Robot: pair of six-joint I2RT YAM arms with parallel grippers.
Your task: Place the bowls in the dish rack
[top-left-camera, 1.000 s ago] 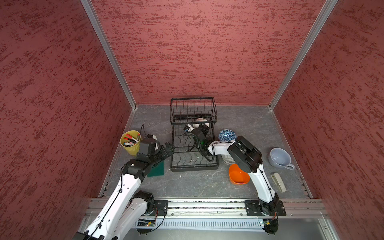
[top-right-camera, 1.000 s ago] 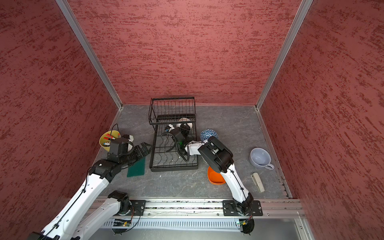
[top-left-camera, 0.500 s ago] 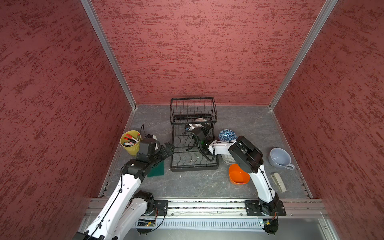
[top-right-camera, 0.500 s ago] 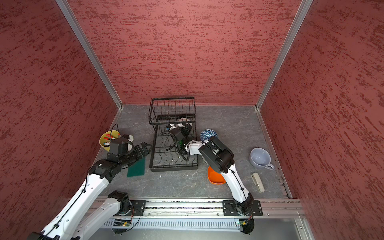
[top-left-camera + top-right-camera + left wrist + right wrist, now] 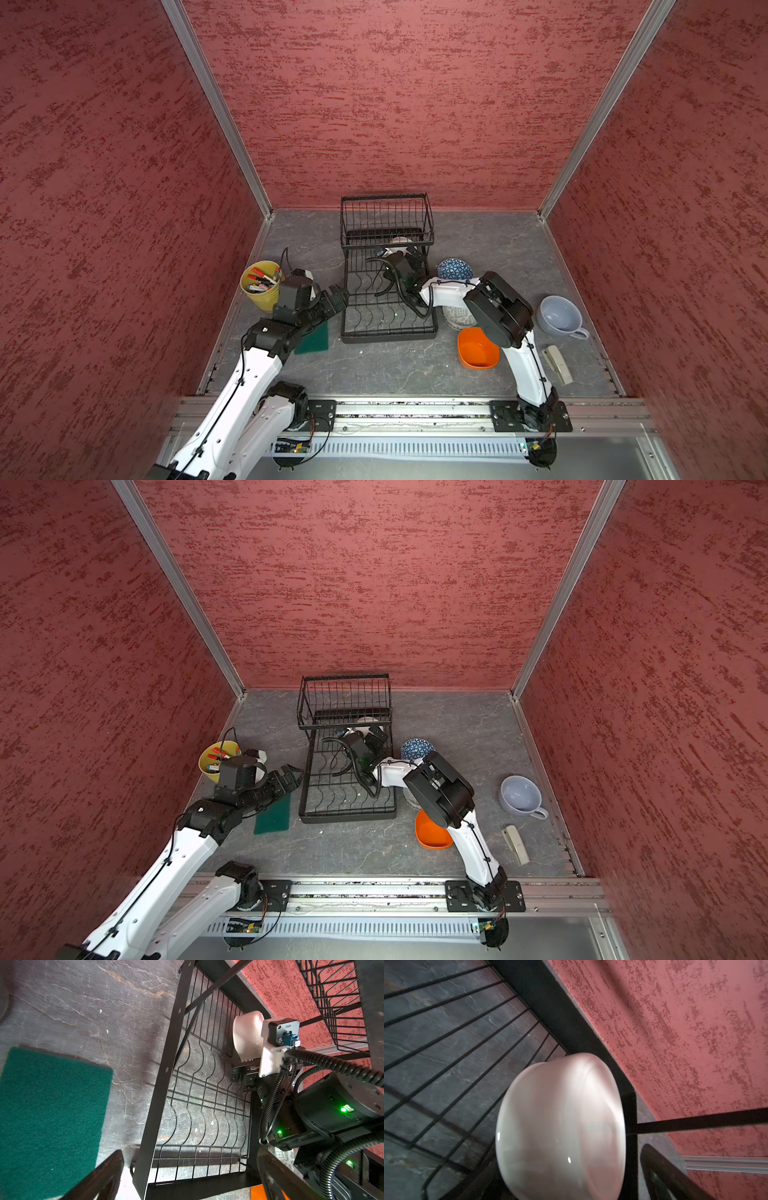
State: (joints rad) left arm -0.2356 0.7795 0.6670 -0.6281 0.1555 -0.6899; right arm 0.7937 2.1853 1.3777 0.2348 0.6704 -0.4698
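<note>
**White bowl on edge at the rack's far end, both tools apart**

We see the black wire rack [image 5: 388, 334] [image 5: 347, 817] at the middle of the grey, stone-veined worktop [image 5: 374, 370]. The white bowl [image 5: 401, 240] [image 5: 368, 720] stands on its edge on the lower tray, under the raised basket [image 5: 386, 220].

The right tool [image 5: 410, 258] [image 5: 377, 741] reaches in over the curved dividers with its jaws apart and the bowl right before it. We cannot tell whether a finger touches the bowl. The basket's bars and a coiled cable [image 5: 332, 1064] crowd that corner.

The left tool [image 5: 338, 297] [image 5: 190, 1153] hangs with its jaws wide and empty at the rack's left side, near a green fibrous pad [image 5: 313, 338] [image 5: 52, 1115].

Right of the rack sit a blue patterned bowl [image 5: 455, 269], an orange bowl [image 5: 478, 349] and a lattice bowl [image 5: 457, 316] half hidden beneath the right arm. A pale cup [image 5: 559, 316] stands beyond them. A yellow pot of pens [image 5: 259, 286] stands at the left.

The right wrist view shows the white bowl's [image 5: 560, 1126] glossy, rounded wall, blurred. Both top views catch only a sliver of it through the bars.
</note>
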